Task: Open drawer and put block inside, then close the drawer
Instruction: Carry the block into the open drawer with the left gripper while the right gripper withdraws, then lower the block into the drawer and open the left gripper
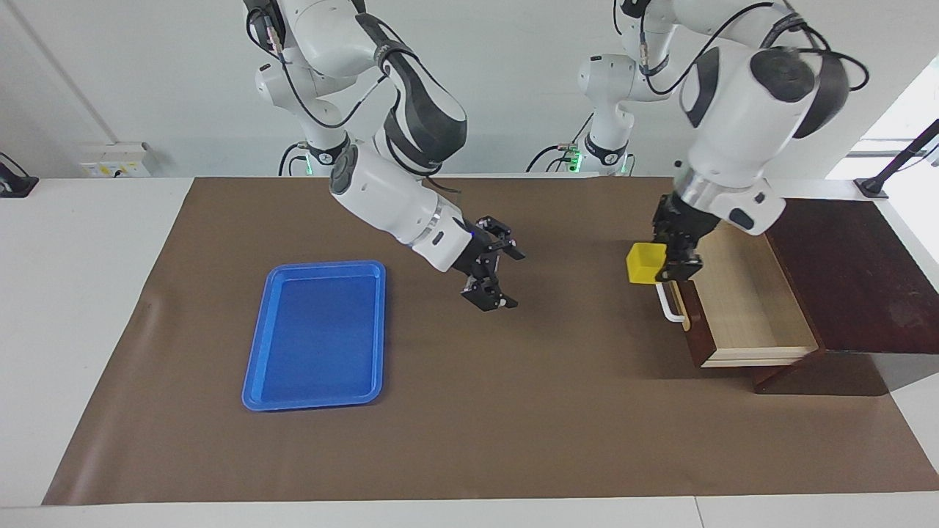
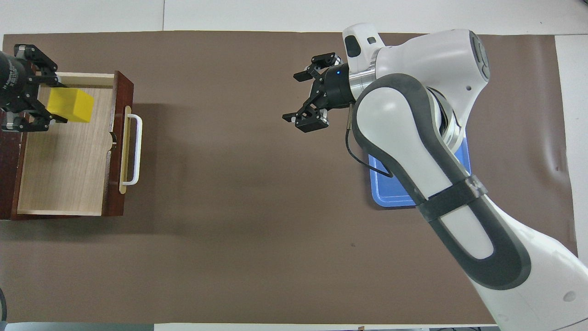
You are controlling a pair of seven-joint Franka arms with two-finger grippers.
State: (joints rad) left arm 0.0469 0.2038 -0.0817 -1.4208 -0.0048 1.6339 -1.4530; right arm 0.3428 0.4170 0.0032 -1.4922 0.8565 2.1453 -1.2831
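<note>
Facing view
Block: the small yellow block (image 1: 645, 262) is up in the air, pinched in the left gripper (image 1: 671, 258), at about 9 o'clock from the pulled-out drawer (image 1: 748, 308), just above its front panel and white handle (image 1: 669, 303).
Left gripper hold: fingers clamped on the block's sides; most of the cube juts out past the fingertips toward the table's middle, so the grip looks shallow.
Right gripper: the right gripper (image 1: 490, 273) hangs over bare brown mat (image 1: 513, 411) with fingers spread wide, holding nothing, at 3 o'clock from the blue tray (image 1: 317, 334); this arm is moving.

Overhead view
Block: the block (image 2: 70, 105) shows over the pale drawer floor, near the 12 o'clock corner of the open drawer (image 2: 64, 161), gripped by the left gripper (image 2: 43, 103).
Handle: the bar (image 2: 136, 149) lies at 3 o'clock from the block, untouched.
Right gripper: fingers (image 2: 303, 123) far apart, at 11 o'clock from the tray (image 2: 388, 195), which the arm largely hides.

Handling
Block: it looks rigid, light and smooth-faced, so it should not deform, though smooth faces could slip; flat opposite faces are the place to grip, as here.
Drawer: stiff wood, likely heavier; push on the front panel or handle to close it.
</note>
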